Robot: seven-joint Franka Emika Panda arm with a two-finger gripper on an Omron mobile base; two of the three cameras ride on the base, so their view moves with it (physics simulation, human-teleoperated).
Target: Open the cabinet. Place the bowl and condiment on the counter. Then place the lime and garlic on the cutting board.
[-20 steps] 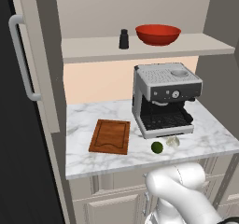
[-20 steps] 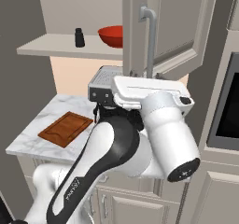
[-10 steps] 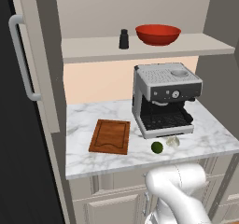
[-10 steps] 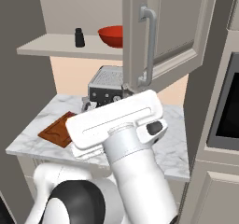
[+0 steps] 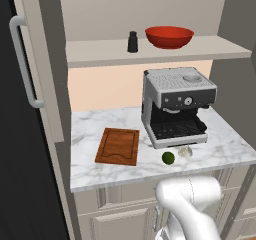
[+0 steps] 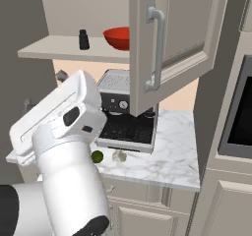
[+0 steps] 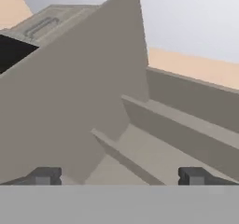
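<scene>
- Beige kitchen units surround a white marble worktop (image 5: 90, 129) with grey veins.
- Above it the cabinet (image 6: 172, 38) stands open, its raised-panel door swung out with the silver bar handle (image 6: 158, 48) facing the room.
- On the inner shelf (image 5: 100, 51) the red bowl (image 5: 169, 36) sits just beside the black condiment (image 5: 132, 42); they do not touch.
- A silver coffee machine (image 5: 175, 104) stands on the worktop; no brand name or lettering can be read on it or anywhere else.
- At the machine's front foot lie the lime (image 5: 168, 157) and, just to its right, the garlic (image 5: 185, 151).
- To the left of the machine the cutting board (image 5: 118, 146) lies flat and bare.
- In the hand view the claw (image 7: 116, 176) is released, its tips spread wide with nothing between them, facing beige panelling.
</scene>
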